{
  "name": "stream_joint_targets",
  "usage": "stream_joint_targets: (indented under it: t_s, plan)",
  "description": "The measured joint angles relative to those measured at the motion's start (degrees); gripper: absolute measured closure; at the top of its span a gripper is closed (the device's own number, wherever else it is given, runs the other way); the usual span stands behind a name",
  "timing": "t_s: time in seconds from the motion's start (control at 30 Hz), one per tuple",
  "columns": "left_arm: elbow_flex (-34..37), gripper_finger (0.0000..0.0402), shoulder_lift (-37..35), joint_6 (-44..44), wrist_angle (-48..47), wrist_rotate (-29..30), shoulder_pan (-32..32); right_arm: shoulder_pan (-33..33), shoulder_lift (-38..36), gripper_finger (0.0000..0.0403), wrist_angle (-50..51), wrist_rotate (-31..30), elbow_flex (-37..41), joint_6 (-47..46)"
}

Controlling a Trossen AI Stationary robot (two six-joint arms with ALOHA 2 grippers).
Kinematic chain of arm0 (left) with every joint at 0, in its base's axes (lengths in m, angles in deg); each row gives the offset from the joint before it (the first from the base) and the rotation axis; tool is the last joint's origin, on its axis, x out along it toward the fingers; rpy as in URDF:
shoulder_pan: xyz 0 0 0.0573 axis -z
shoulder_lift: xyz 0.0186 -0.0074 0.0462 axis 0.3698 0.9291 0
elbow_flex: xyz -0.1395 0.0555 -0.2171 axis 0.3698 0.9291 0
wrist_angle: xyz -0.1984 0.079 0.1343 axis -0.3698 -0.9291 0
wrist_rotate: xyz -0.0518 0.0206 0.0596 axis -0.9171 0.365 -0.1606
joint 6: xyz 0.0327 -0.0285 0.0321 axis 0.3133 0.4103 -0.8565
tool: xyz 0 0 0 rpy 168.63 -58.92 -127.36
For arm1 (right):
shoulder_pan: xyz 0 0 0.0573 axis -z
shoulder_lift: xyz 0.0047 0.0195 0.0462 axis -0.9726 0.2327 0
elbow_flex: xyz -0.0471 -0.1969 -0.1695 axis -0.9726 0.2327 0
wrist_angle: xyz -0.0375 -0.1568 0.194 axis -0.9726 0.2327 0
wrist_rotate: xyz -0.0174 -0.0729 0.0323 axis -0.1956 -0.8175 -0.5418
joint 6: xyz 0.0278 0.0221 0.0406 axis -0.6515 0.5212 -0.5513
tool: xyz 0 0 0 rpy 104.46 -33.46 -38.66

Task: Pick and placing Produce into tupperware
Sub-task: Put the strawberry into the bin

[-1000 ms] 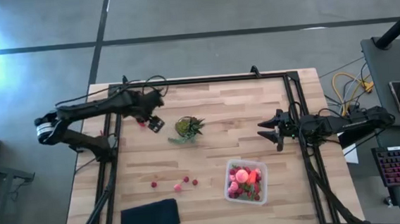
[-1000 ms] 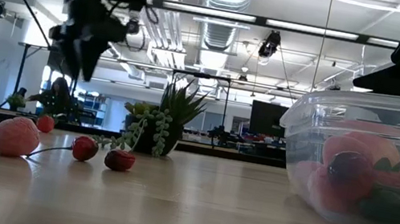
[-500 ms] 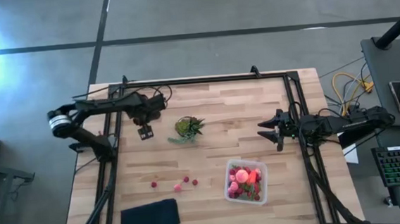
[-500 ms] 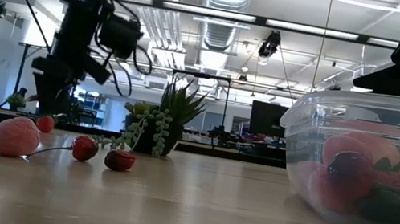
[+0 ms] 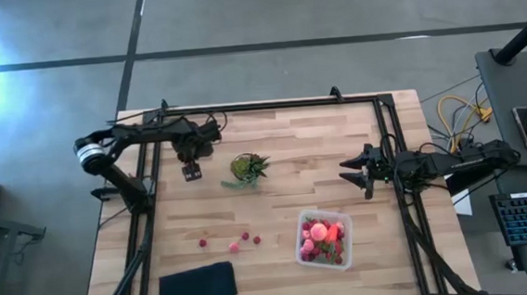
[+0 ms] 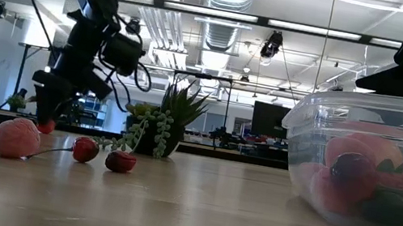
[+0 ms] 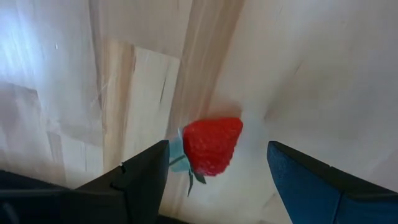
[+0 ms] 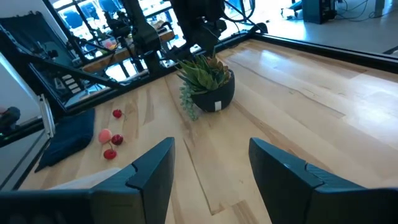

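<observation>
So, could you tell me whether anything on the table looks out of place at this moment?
Several pieces of produce lie loose outside the tupperware: a small cluster beside the black pad, and one strawberry lying between the open fingers of the left pincer. The right pincer waits open near the table's edge.

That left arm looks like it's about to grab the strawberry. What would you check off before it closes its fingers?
1. Left gripper open: ok, its two fingers stand apart.
2. Strawberry between the fingers: ok, it lies on the wood, centred in the gap in the left wrist view.
3. Fingers low enough to pinch it: cannot tell; the low view shows the gripper close to the table.
4. Nothing crowding the berry: ok, the potted plant stands off to one side.
5. Tupperware ready: ok, it is open on top and partly filled with produce.
6. Right gripper out of the way: ok, it waits at the table's right side.
</observation>
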Motion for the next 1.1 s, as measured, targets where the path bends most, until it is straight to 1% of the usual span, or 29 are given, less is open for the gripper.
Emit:
stream_joint_targets:
  t_s: [0.3,0.57,0.7,0.8,0.93,1.1]
  plan:
    - [-0.1,0.0146,3.3,-3.1,5.9,-0.1,-0.5,0.0,0.0,0.0204,0.0,0.0,0.0,0.0]
    - [-1.1,0.0146,4.6,-3.5,5.3,0.5,-1.7,0.0,0.0,0.0204,0.0,0.0,0.0,0.0]
    - [-1.0,0.0148,4.4,-4.4,5.7,0.1,-3.8,0.0,0.0,0.0204,0.0,0.0,0.0,0.0]
    - [-1.0,0.0163,4.4,-4.4,5.7,0.2,-4.9,0.0,0.0,0.0204,0.0,0.0,0.0,0.0]
    - [-1.0,0.0203,4.4,-4.4,5.9,1.7,-5.3,0.0,0.0,0.0204,0.0,0.0,0.0,0.0]
    - [-0.8,0.0248,4.4,-4.4,6.1,1.8,-5.3,0.0,0.0,0.0204,0.0,0.0,0.0,0.0]
